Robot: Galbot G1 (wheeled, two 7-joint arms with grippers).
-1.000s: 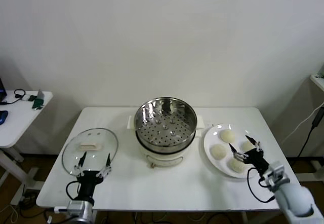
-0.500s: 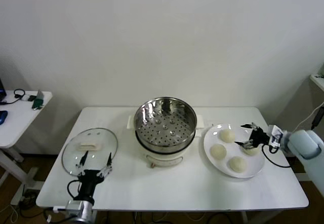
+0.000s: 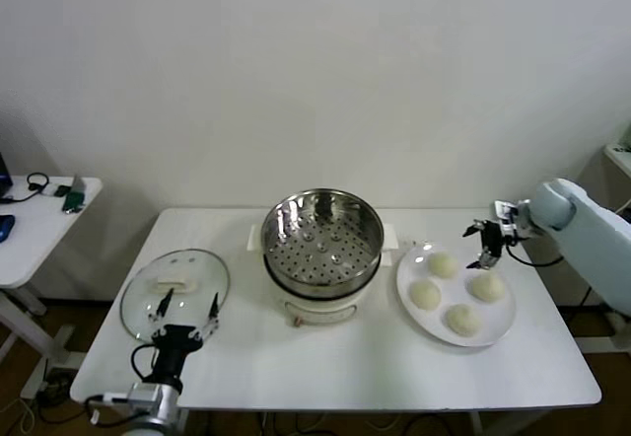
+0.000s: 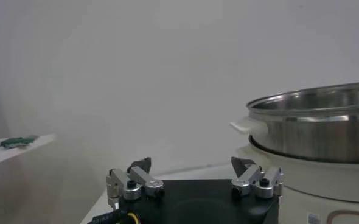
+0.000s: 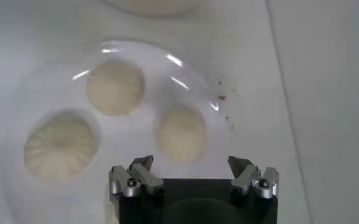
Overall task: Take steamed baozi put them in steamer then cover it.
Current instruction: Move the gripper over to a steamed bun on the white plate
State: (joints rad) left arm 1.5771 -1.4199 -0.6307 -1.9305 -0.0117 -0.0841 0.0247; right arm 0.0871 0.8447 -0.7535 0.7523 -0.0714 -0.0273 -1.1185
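The steamer [image 3: 321, 239] stands at the table's middle, its steel basket empty; it also shows in the left wrist view [image 4: 319, 122]. Four baozi lie on a white plate [image 3: 503, 329] to its right: [image 3: 443, 264], [image 3: 486, 286], [image 3: 424, 295], [image 3: 461, 320]. My right gripper [image 3: 481, 247] is open and empty, above the plate's far right part, pointing down at the baozi. In the right wrist view the open right gripper [image 5: 191, 163] hovers over one baozi [image 5: 181, 134], with two more [image 5: 114, 87], [image 5: 61, 146] beside it. The cover [image 3: 175, 288] lies flat at the left. My left gripper [image 3: 187, 305] is open at its front edge.
A white side table [image 3: 39, 224] with cables and small devices stands at the far left. A wall is close behind the table. A black cable hangs at the far right [image 3: 601, 258]. The left gripper [image 4: 191, 163] shows open in its wrist view.
My right arm has swung from the table's front right corner up and back; its gripper now hangs over the plate from the far right. The left gripper has barely moved.
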